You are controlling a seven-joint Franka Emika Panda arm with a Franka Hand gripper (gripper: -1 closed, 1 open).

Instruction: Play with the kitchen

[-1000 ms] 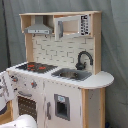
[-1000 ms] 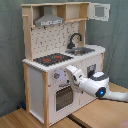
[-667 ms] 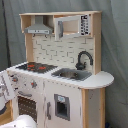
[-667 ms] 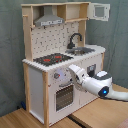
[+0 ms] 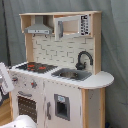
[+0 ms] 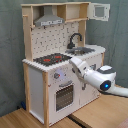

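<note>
**Arm near the toy kitchen's front panel**

The kitchen [image 5: 57, 70] stands upright in the middle of the room in both exterior views, white and pale wood, on wooden tabletops [image 6: 100, 112]. Its black stovetop [image 6: 51, 59] with red rings sits on the counter [image 5: 97, 79] at about 9 o'clock from the sink [image 5: 71, 74], with the black faucet [image 5: 83, 59] behind the basin. A grey hood [image 6: 49, 21] hangs above the stovetop. The oven door [image 6: 64, 96] sits low on the front. A grey-green curtain [image 6: 11, 55] backs everything.

The white arm [image 6: 95, 77] comes in from 3 o'clock in the second exterior view, its end effector [image 6: 75, 62] in front of the upper front edge near the knobs [image 6: 57, 76]; I cannot tell how wide it stands.
</note>
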